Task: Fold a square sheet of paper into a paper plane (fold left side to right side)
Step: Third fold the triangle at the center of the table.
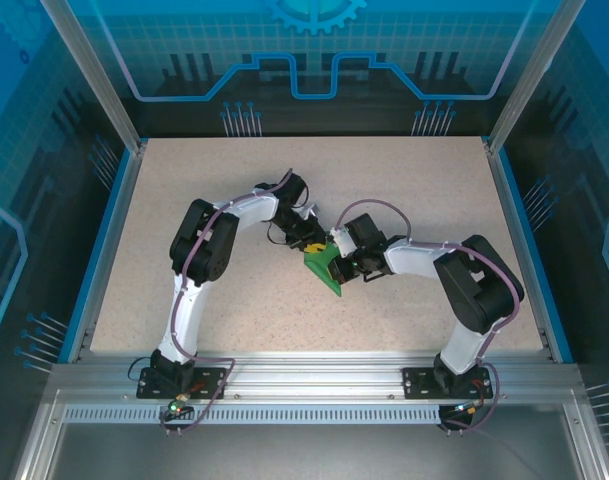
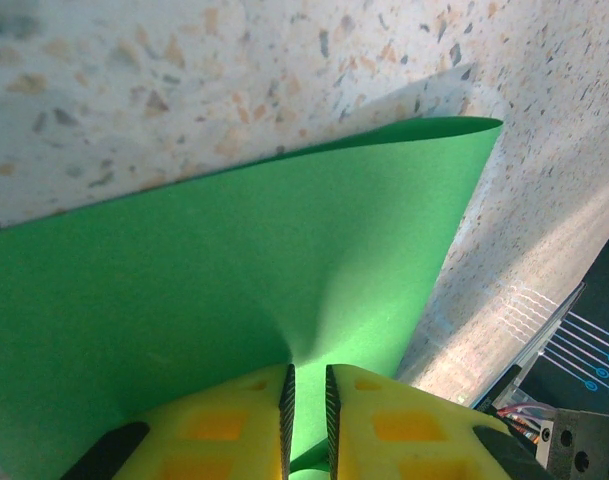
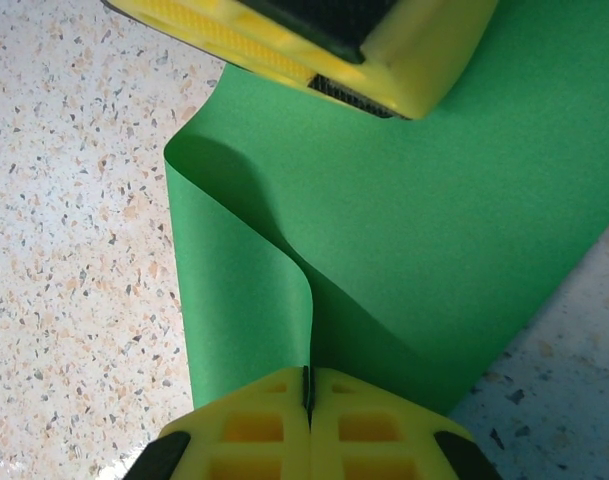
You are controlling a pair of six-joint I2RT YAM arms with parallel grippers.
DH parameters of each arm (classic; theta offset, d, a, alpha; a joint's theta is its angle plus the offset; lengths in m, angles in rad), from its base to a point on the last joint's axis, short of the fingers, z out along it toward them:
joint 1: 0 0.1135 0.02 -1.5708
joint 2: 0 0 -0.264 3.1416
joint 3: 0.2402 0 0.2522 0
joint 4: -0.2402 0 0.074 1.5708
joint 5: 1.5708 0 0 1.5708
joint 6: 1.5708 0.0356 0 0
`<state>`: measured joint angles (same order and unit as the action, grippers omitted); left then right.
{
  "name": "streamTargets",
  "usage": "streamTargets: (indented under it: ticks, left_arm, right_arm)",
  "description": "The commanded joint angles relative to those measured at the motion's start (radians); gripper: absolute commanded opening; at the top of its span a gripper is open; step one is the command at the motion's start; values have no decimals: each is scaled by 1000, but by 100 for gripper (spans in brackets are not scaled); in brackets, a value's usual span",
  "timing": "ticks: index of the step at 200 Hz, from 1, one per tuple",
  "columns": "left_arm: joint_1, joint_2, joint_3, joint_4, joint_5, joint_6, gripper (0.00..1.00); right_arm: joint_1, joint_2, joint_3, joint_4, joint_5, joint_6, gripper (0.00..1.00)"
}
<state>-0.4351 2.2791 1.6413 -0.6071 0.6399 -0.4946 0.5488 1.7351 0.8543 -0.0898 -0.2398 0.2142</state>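
A speckled tabletop (image 1: 414, 200) inside a blue-walled enclosure carries 1 green paper sheet (image 1: 325, 270), buckled near its middle between 2 arms. The left hand (image 2: 309, 390) rests on the sheet with its jaws slightly apart. The right hand (image 3: 307, 385) is clamped tight on a raised ridge. Opposing pulls could tear the sheet or set a crooked crease.

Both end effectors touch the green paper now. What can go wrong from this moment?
1. The paper stands in a loose curl between the left end effector and the right end effector. If it is pressed flat like this, the crease may land crooked.
2. The right end effector pinches only a small part of the thin sheet, so it may slip out or tear if the arms pull apart.
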Motion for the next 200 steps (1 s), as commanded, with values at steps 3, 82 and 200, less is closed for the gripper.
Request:
streamTargets:
  ticks: [3,82,200]
  left_arm:
    - [-16,54,-10,-42,-49,13,19]
    - [-16,54,-9,-44,-48,13,20]
    - [-16,59,-8,-44,-46,13,20]
  right_arm:
    - [-16,-33,-6,-17,-10,6,0]
    - [-13,-29,0,-29,0,4,0]
    - [-13,12,19,-42,25,11,0]
